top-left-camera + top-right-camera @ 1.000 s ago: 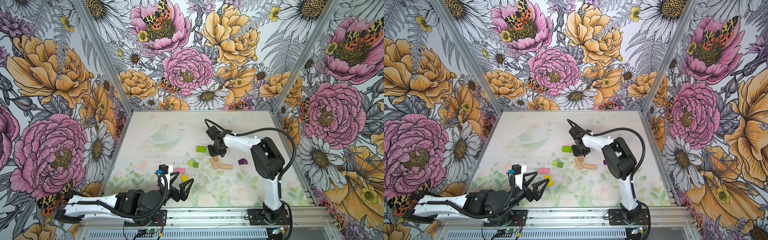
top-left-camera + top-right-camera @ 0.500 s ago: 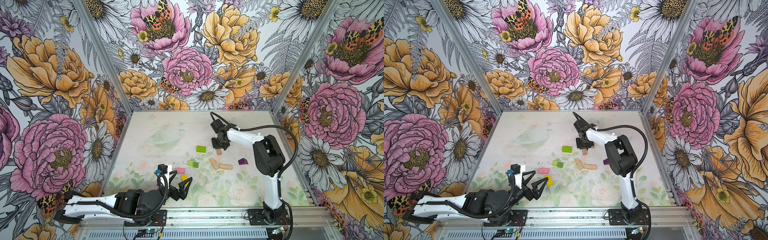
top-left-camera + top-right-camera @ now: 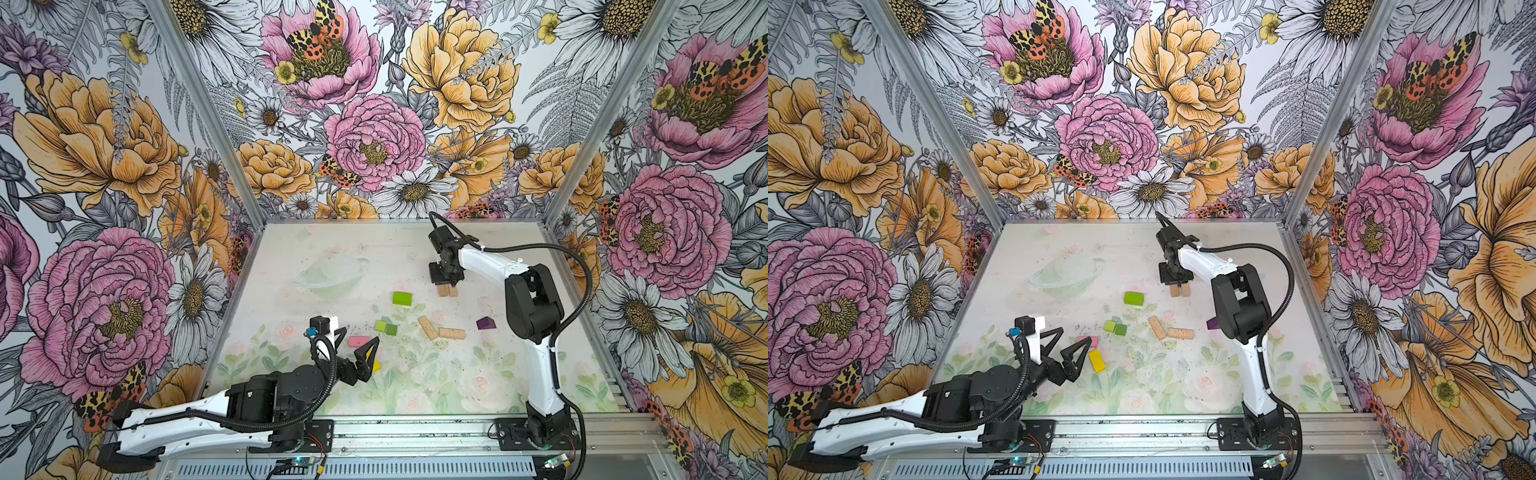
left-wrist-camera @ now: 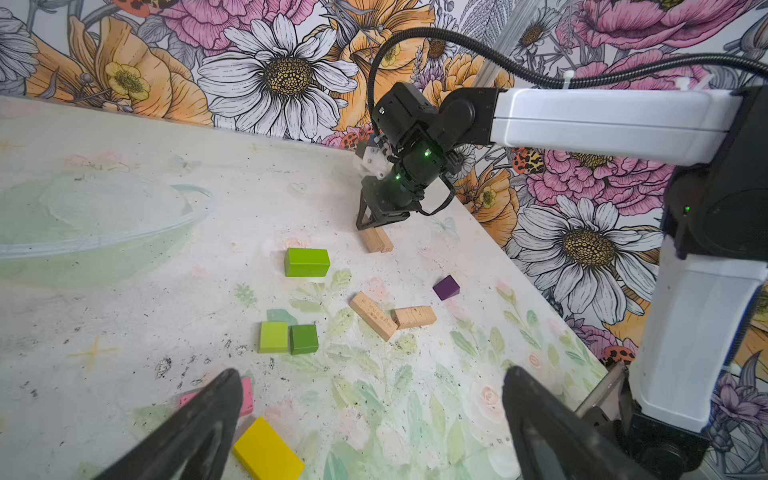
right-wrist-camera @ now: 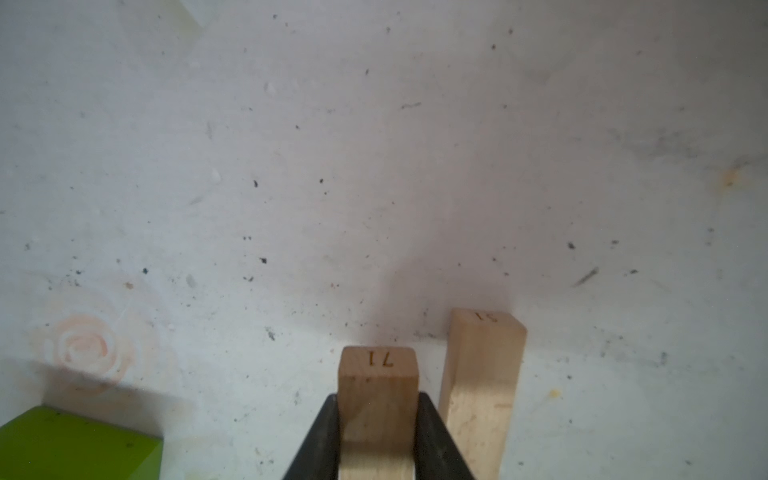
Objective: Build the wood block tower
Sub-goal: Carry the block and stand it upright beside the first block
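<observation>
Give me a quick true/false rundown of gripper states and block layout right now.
1. The right gripper is shut on a tan block. True.
2. The left gripper is open and empty. True.
3. The two green cubes are stacked. False: the green cubes sit side by side on the table, touching.
4. The purple piece rests on the lime brick. False: the purple piece and lime brick lie apart on the table.
5. A second tan block sits beside the held one. True.
</observation>
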{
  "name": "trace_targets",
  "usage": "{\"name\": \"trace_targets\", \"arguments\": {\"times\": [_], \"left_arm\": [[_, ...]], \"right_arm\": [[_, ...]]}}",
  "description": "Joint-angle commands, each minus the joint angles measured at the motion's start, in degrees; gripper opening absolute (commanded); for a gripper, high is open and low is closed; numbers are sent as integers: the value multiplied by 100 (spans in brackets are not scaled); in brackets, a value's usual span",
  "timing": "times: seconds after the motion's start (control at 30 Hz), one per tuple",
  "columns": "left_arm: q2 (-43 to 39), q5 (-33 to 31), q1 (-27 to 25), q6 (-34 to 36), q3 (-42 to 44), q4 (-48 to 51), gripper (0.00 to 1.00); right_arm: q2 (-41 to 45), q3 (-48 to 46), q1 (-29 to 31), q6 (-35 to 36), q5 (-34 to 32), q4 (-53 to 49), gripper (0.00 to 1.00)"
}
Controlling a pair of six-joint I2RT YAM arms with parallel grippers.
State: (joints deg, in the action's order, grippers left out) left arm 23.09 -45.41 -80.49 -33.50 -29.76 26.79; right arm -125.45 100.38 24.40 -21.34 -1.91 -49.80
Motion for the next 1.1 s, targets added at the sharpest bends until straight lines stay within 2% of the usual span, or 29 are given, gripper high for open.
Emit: {"name": "trace_targets", "arguments": {"times": [0.0, 0.7, 1.07], "left_arm": [[94, 354, 120, 158, -87, -190, 99], [99, 463, 253, 274, -153, -212, 99], [21, 458, 262, 265, -123, -198, 99]], "right_arm": [[-179, 244, 10, 29, -96, -126, 30], [-270, 330, -67, -134, -133, -147, 33], [-387, 480, -65, -168, -220, -236, 27]]}}
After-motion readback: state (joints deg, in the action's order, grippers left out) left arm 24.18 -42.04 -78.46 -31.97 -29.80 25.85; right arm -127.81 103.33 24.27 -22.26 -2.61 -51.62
